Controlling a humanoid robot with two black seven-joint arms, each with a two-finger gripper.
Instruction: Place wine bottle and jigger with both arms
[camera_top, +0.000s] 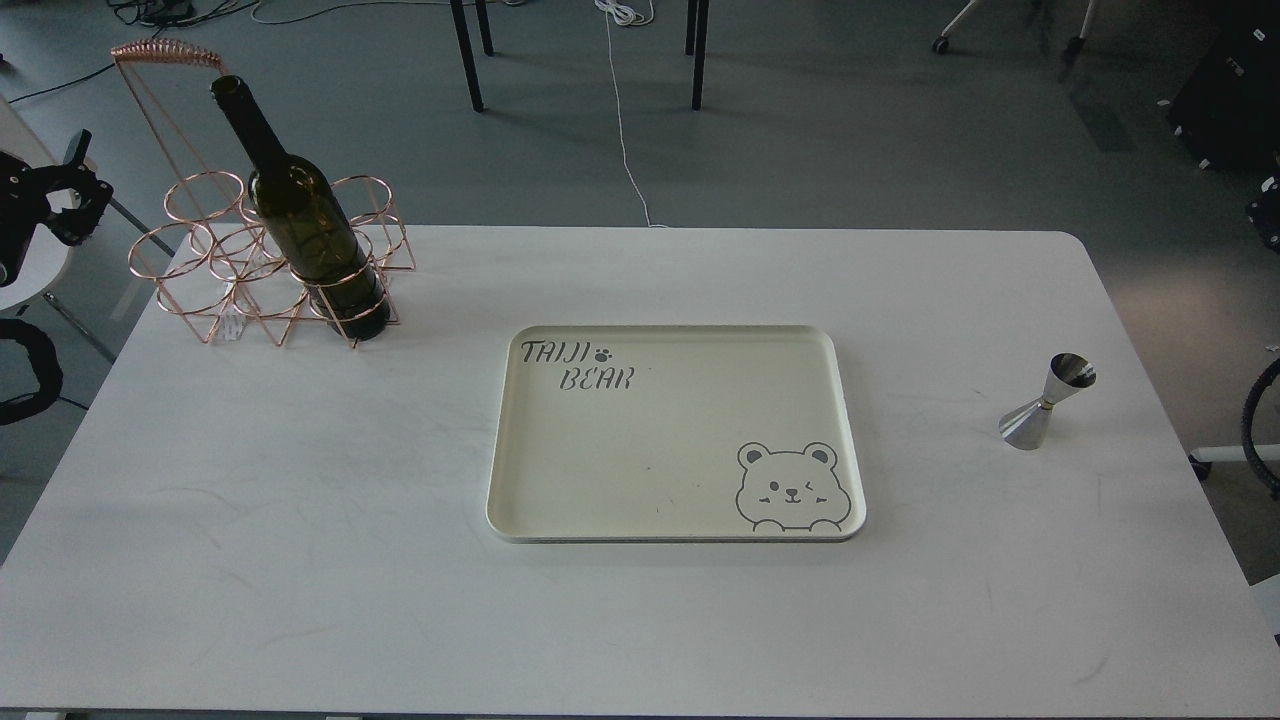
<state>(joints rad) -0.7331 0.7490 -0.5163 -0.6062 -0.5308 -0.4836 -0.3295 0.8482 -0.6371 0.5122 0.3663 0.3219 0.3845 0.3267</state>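
The dark olive-green wine bottle (305, 235) stands upright in the front right ring of a copper wire rack (200, 250) at the table's far left. The silver jigger (1045, 402) stands tilted-looking on the table near the right edge. My left gripper (85, 190) is at the left edge of the view, beyond the table and left of the rack, and its claw looks open and empty. Only a small dark part of my right arm (1266, 215) shows at the right edge, far from the jigger.
A cream tray (495, 450) with a bear drawing and "TAIJI BEAR" lies in the middle of the white table (300, 500). A black cable loop (1255, 430) hangs off the right side. Chair legs and cords are on the floor behind.
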